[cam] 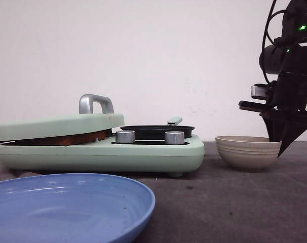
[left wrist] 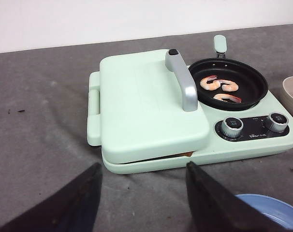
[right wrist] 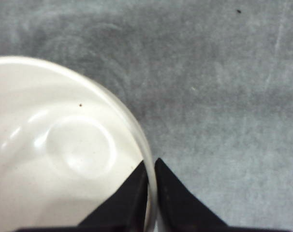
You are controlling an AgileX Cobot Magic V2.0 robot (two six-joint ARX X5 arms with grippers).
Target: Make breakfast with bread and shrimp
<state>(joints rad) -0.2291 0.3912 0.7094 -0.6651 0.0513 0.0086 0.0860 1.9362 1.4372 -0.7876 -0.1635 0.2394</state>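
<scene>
With the shrimp in the black pan and bread seemingly under the shut lid, the right claw pinches the emptied bowl's rim — next, setting it aside — left claw apart.

**Black arms, tapered fingers, green status lights**

The right arm is matte black throughout, built from rounded, drum-like joint housings stacked one above another. Two small green lights glow on its upper housings. Black cables loop along its outer side. A silver-grey metal block sits on the wrist, above a flat black crossbar. The right end effector carries black wedge-shaped fingers that narrow to sharp points. The left end effector shows two broad, dark fingers with a dull, slightly scuffed surface and slanted inner edges.
</scene>
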